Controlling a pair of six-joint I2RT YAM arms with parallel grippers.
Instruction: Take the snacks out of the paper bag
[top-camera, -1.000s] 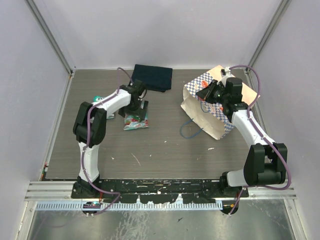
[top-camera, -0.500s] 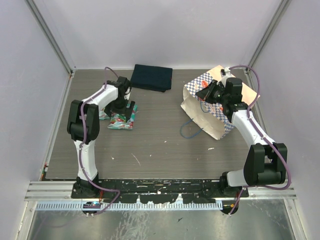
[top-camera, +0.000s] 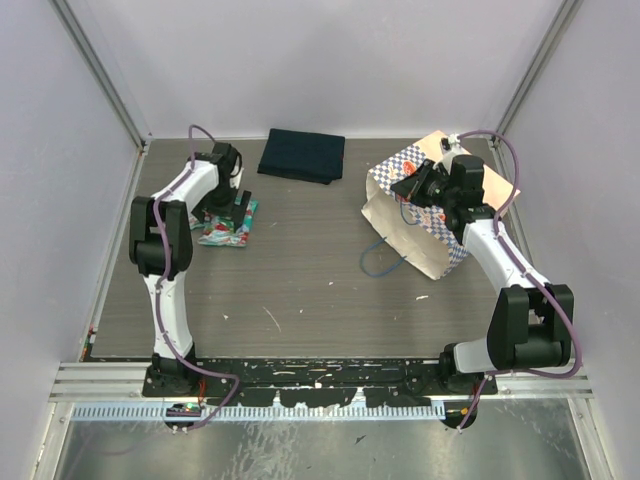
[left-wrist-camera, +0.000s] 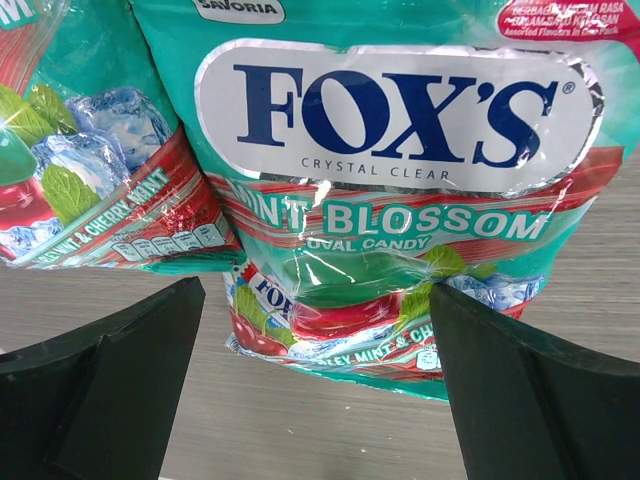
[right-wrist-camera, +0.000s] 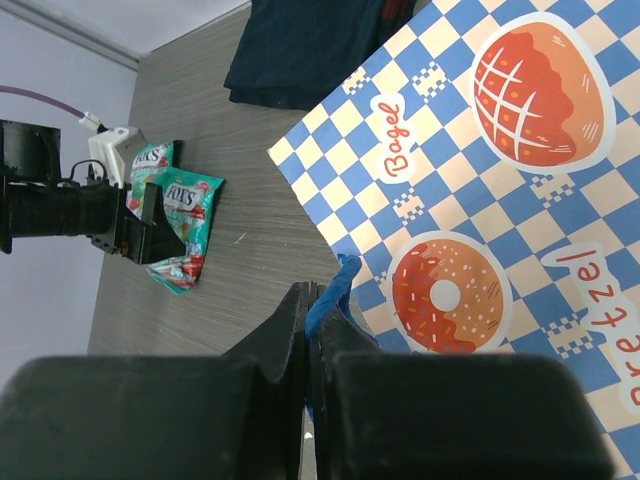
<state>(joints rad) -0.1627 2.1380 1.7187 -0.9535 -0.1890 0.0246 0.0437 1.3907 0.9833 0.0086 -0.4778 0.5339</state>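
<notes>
The left pincer (left-wrist-camera: 318, 400), released, hangs over teal Fox's candy pouches (left-wrist-camera: 400, 130) at frame left, while the right pincer (right-wrist-camera: 312, 330) clenches the blue cord handle (right-wrist-camera: 338, 280) of the paper bag (right-wrist-camera: 500, 180).

Grey wood-grain tabletop (top-camera: 320, 290), pale lilac walls (top-camera: 350, 60), aluminium corner posts (top-camera: 100, 70)

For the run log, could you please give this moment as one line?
left jaws: open over candy pouches | right jaws: shut on bag handle

Overlapping teal snacks (top-camera: 226, 229) lie flat, well apart from the checkered paper bag (top-camera: 412, 238).
</notes>
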